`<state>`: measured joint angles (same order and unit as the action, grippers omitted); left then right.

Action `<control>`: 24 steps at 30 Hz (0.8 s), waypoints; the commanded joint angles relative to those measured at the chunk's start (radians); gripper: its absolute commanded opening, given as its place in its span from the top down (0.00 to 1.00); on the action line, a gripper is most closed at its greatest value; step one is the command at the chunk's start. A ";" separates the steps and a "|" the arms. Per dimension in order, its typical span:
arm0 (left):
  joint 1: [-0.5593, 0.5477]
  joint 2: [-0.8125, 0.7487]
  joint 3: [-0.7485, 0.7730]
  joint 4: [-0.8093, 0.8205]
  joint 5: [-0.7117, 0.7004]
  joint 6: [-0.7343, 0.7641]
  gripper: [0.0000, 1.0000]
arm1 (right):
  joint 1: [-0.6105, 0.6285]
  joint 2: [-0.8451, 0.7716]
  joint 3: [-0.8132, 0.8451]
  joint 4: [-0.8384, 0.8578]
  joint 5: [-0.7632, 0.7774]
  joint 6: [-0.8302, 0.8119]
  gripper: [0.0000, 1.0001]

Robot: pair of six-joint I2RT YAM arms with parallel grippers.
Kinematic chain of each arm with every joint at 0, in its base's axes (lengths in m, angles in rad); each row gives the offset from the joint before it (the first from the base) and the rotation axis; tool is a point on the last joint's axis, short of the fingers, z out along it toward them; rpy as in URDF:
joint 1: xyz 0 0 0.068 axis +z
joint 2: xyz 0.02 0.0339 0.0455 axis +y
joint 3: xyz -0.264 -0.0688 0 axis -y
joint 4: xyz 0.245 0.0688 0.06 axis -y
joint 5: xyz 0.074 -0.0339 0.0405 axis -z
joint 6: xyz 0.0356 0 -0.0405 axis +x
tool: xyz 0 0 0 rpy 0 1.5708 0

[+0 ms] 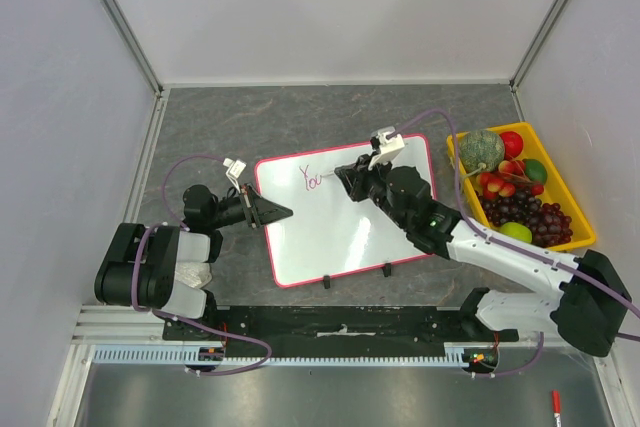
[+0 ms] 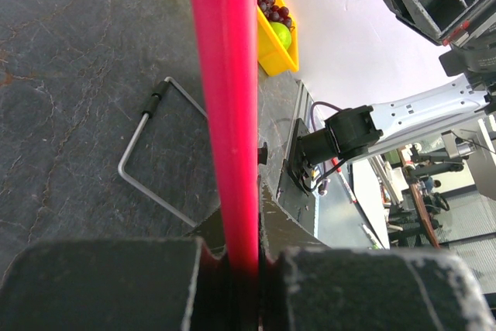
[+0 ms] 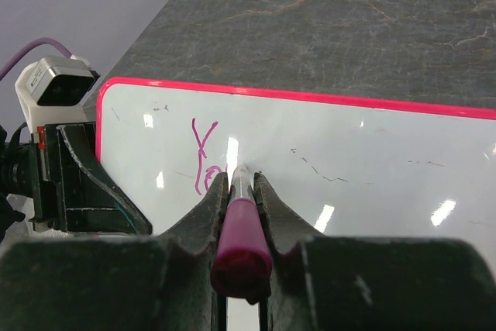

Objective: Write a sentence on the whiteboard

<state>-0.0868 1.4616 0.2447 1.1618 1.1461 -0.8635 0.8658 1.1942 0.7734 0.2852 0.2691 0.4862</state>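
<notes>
With the left gripper (image 1: 280, 213) pinching the rim of the whiteboard (image 1: 340, 232), the right gripper (image 3: 242, 181) is clamping the marker (image 3: 242, 230) and, I think, needing light, even strokes for the sentence (image 1: 311, 179).

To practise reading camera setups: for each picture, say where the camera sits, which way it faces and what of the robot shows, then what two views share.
Top: above and behind the arms, looking down on the whiteboard; both arms show.
Left wrist: looks along the left gripper, clamped on the board's pink rim, towards the yellow bin.
Right wrist: looks down past the right gripper and marker at the writing.
Shared: top and right wrist both show the writing.
</notes>
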 commanded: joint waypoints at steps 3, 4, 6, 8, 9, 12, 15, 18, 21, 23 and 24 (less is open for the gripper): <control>-0.002 0.022 -0.012 0.004 -0.016 0.093 0.98 | -0.010 -0.019 -0.040 -0.043 -0.014 -0.015 1.00; -0.002 0.023 -0.012 0.006 -0.014 0.092 0.98 | -0.008 -0.019 -0.045 -0.043 -0.018 -0.014 1.00; -0.002 0.023 -0.012 0.007 -0.016 0.092 0.98 | -0.008 -0.022 -0.057 -0.043 -0.024 -0.011 1.00; -0.002 0.022 -0.013 0.009 -0.016 0.092 0.98 | -0.008 -0.025 -0.065 -0.043 -0.028 -0.009 1.00; -0.004 0.022 -0.013 0.009 -0.016 0.093 0.98 | -0.008 -0.025 -0.068 -0.049 -0.031 -0.009 1.00; -0.002 0.023 -0.012 0.010 -0.016 0.092 0.98 | -0.008 -0.030 -0.072 -0.060 -0.036 -0.011 1.00; -0.002 0.022 -0.013 0.010 -0.016 0.090 0.98 | -0.008 -0.044 -0.083 -0.060 -0.027 -0.011 1.00; -0.002 0.025 -0.012 0.012 -0.016 0.090 0.98 | -0.008 -0.061 -0.074 -0.070 -0.008 -0.009 1.00; -0.002 0.025 -0.013 0.015 -0.016 0.089 0.98 | -0.008 -0.070 -0.043 -0.092 -0.002 -0.011 1.00; -0.002 0.025 -0.013 0.013 -0.016 0.090 0.98 | -0.008 -0.070 -0.022 -0.093 -0.001 -0.014 1.00; -0.002 0.026 -0.013 0.013 -0.014 0.089 0.98 | -0.008 -0.068 -0.007 -0.095 -0.001 -0.017 1.00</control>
<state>-0.0868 1.4681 0.2447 1.1698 1.1469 -0.8680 0.8639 1.1328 0.7132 0.2531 0.2310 0.4877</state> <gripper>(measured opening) 0.076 0.182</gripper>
